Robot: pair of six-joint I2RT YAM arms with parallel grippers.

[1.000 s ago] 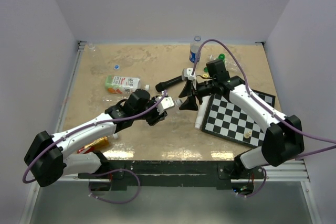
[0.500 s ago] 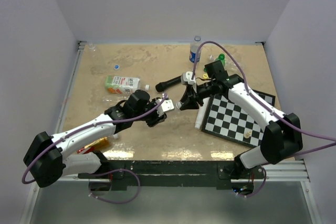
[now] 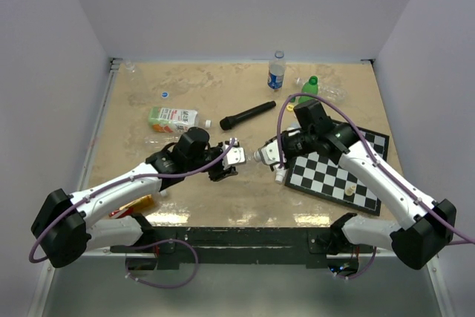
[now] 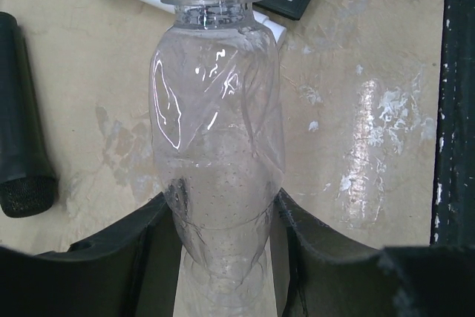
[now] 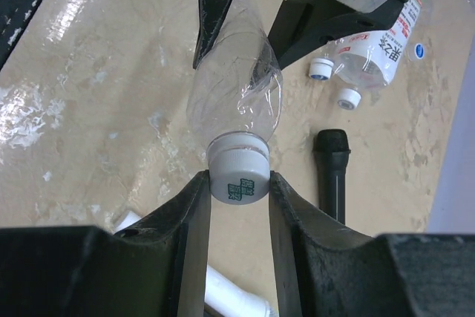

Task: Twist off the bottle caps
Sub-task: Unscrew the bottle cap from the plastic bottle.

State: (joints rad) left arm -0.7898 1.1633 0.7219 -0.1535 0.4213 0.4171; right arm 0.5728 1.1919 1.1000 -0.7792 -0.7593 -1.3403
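A crumpled clear bottle is held off the table by its lower body in my left gripper, which is shut on it. The bottle's white cap points toward the right arm. My right gripper is shut on that cap, one finger pressed against each side. In the top view the two grippers meet mid-table, the left gripper and the right gripper with the bottle between them.
A black microphone lies behind the grippers, a chessboard and a white tube to the right. More bottles: an upright one, a green-capped one, a labelled one, an amber one. A loose blue cap lies far left.
My right arm swung from above the microphone toward the near side and its jaws closed on the cap of the bottle. The left gripper kept its hold and shifted slightly.
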